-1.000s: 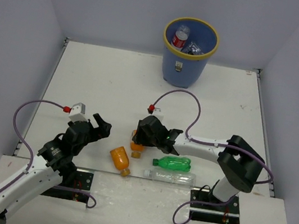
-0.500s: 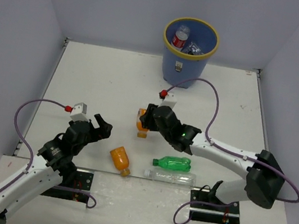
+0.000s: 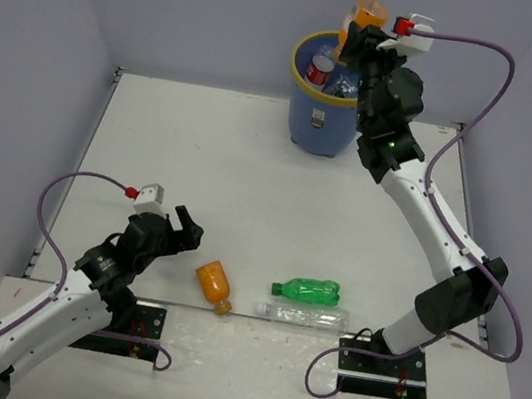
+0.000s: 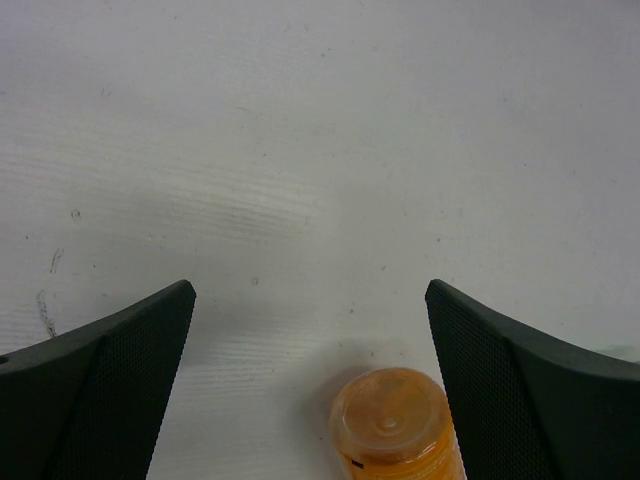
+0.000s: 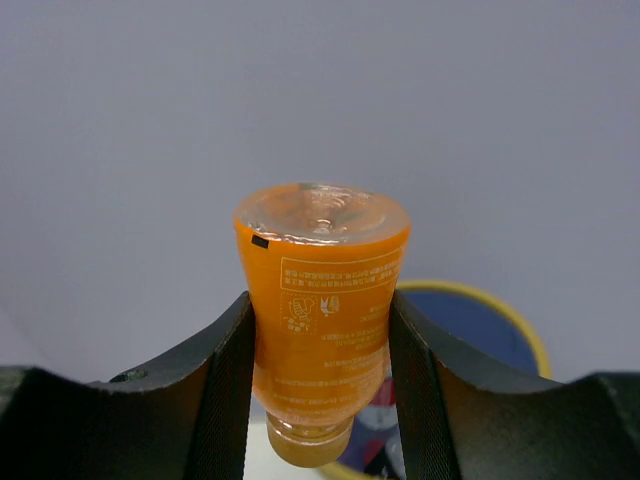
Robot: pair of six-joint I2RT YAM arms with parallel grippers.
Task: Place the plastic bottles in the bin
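Left gripper [image 3: 183, 234] is hovering with jaws wide apart over bare white table [image 3: 203, 149], with a lying orange bottle [image 3: 214, 285] just beside its fingertips. Green bottle [image 3: 306, 290] and clear bottle [image 3: 303, 314] are lying side by side further right. Right gripper [image 3: 361, 34] is clamping a smooth second orange bottle [image 3: 361, 17], cap down, above the round blue bin [image 3: 327, 118], probably over its far yellow rim.

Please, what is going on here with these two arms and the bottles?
The right fingers are shut on an orange bottle, lifted up at the blue bin, which already contains a few bottles. The left fingers are open, low over the table, next to a second orange bottle, not touching it. A green bottle and a clear bottle lie side by side near the arms' bases. These three are not yet in the bin.
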